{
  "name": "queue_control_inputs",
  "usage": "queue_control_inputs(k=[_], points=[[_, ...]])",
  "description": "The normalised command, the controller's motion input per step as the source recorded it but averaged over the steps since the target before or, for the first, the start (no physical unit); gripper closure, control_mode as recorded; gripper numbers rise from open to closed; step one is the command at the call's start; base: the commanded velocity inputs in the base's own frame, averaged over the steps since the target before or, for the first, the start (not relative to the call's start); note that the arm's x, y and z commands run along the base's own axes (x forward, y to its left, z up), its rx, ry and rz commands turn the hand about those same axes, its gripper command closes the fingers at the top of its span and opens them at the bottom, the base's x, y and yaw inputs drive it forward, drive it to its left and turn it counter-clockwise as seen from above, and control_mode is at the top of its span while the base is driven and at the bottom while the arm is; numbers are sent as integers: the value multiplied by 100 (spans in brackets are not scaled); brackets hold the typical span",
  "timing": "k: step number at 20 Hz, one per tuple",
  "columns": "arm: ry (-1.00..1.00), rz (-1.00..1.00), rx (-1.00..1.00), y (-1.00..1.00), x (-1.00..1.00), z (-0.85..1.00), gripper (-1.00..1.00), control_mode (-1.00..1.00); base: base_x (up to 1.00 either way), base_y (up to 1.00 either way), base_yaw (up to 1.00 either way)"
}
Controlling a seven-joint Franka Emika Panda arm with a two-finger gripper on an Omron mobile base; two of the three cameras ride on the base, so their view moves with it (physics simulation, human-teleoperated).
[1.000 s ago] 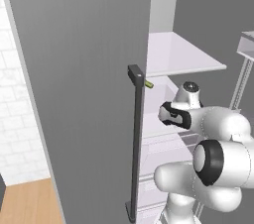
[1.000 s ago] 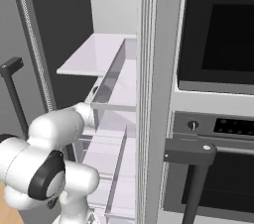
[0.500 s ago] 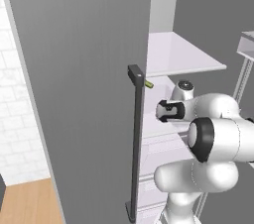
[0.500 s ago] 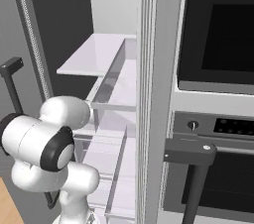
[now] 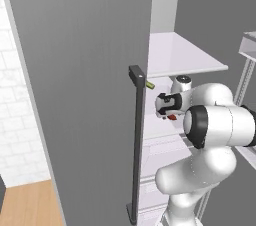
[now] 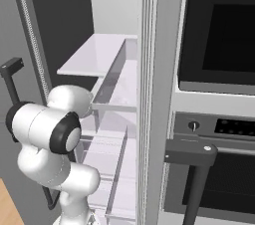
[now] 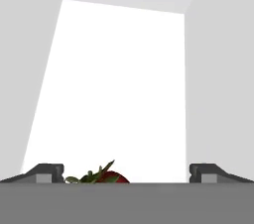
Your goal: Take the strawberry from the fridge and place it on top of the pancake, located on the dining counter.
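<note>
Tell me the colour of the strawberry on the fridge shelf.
Red, green leafy top; the strawberry shows best in the hand view.

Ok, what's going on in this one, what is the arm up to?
The arm is reaching into the open fridge for the strawberry. Its tool is open, with the berry lying on the white shelf between the two fingertips, closer to one of them. Nothing is gripped yet. In the left base view a bit of red shows just below the hand, beside the door's dark handle.
</note>
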Motion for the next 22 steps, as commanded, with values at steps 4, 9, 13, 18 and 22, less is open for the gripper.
queue_control_inputs(k=[4,9,13,18,22], points=[[0,0,-1,0,-45,-59,-100,-100,0,0,0],[0,0,-3,0,-18,-49,-100,-100,0,0,0],[0,0,-3,0,-35,-45,-100,-100,0,0,0],[-1,0,-3,0,-46,-41,-100,-100,0,0,0],[0,0,-1,0,-8,-29,-100,-100,0,0,0]])
